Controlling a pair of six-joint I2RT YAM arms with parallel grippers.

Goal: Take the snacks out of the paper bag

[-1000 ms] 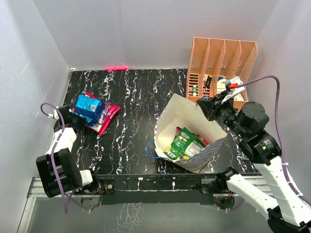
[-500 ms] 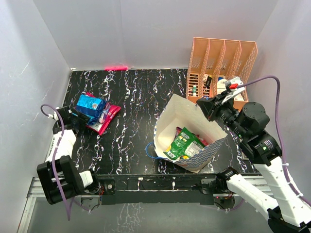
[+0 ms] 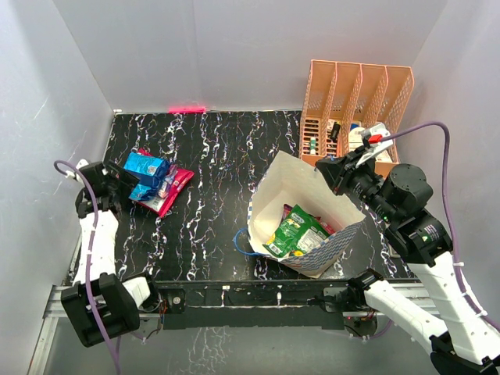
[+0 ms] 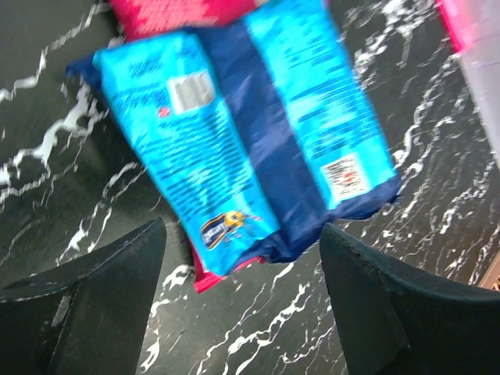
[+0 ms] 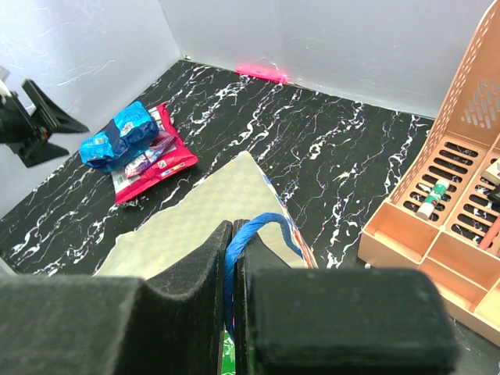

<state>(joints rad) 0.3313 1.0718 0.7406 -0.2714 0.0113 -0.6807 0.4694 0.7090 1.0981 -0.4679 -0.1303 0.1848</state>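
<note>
You have the paper bag (image 3: 283, 181) at the right side of the table (image 3: 219, 156), blue-and-white checked outside and cream inside, with its mouth wide open toward the top. A thin blue cord handle (image 3: 244, 244) loops out at its near left corner. Inside it you can see a green packet (image 3: 295, 231) lying on top of other packets that are partly hidden. Well apart, at the far left, a blue packet (image 3: 145, 166) lies on top of a magenta packet (image 3: 170, 186), both out on the table.
</note>
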